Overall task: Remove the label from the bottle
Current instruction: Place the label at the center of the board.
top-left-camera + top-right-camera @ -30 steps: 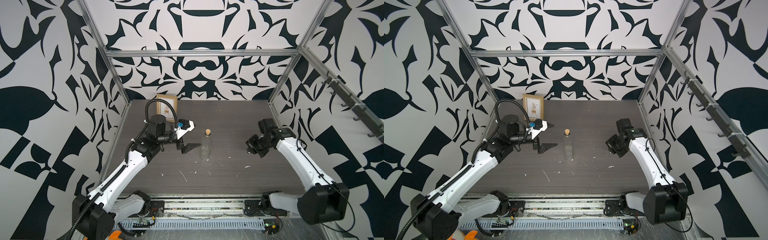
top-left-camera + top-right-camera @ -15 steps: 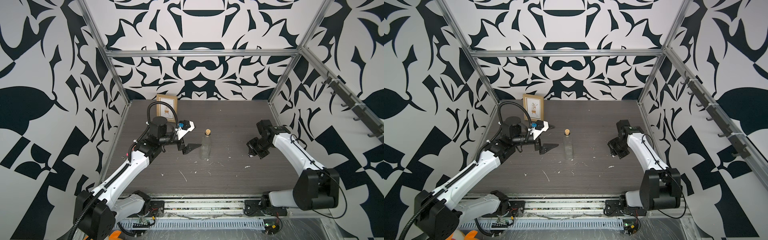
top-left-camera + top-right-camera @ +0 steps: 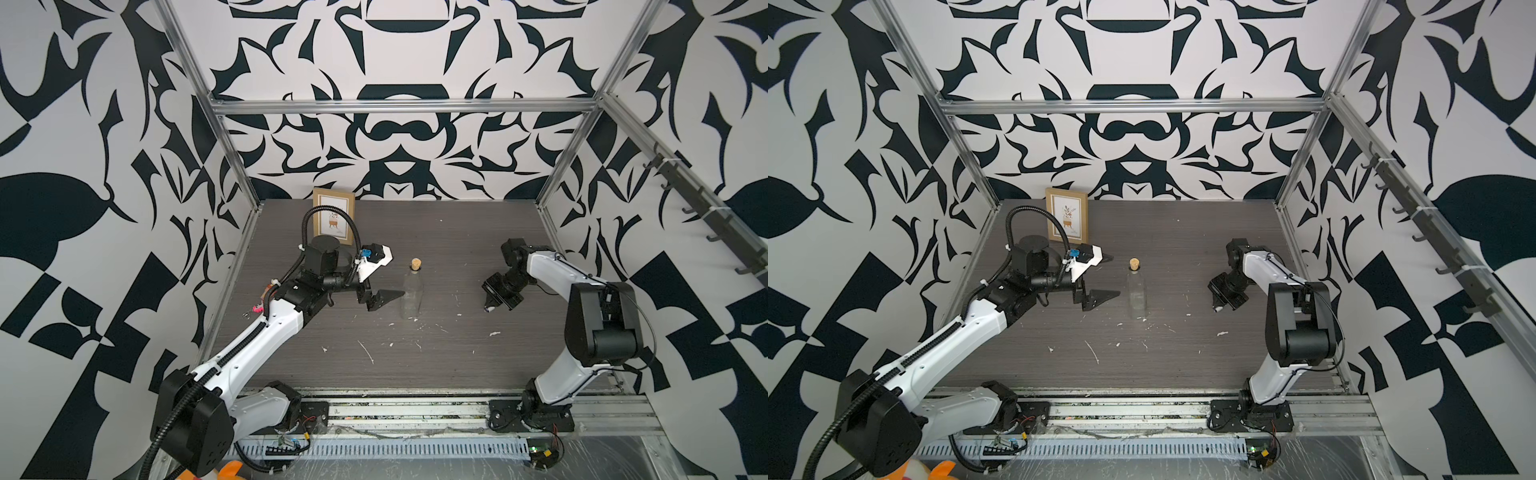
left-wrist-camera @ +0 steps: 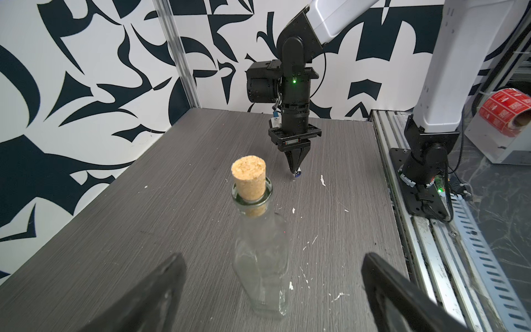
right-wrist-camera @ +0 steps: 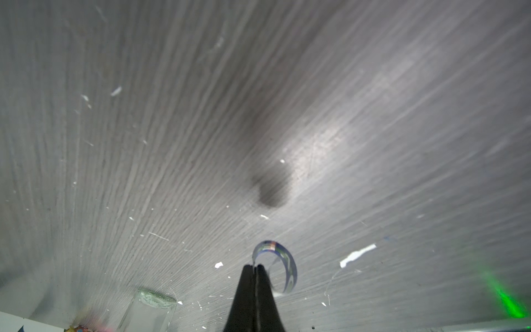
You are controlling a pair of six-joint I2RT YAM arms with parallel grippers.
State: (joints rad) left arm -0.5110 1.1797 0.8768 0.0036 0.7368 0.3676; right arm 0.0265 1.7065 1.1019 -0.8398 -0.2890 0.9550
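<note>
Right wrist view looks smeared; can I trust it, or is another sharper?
Right wrist view: grey wood-grain table blurred into streaks, with a glare patch; only the shut right gripper and its curled translucent label read clearly. Left wrist view: slim clear glass bottle with tan cork sharp, near black fingers soft.

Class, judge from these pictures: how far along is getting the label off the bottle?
Done: the bottle stands corked, its glass looking bare. In hand: the shut right gripper pinches the curled label over the table, clear of the bottle. Left: probably only dropping it; the open left gripper sits beside the bottle, not gripping it.
</note>
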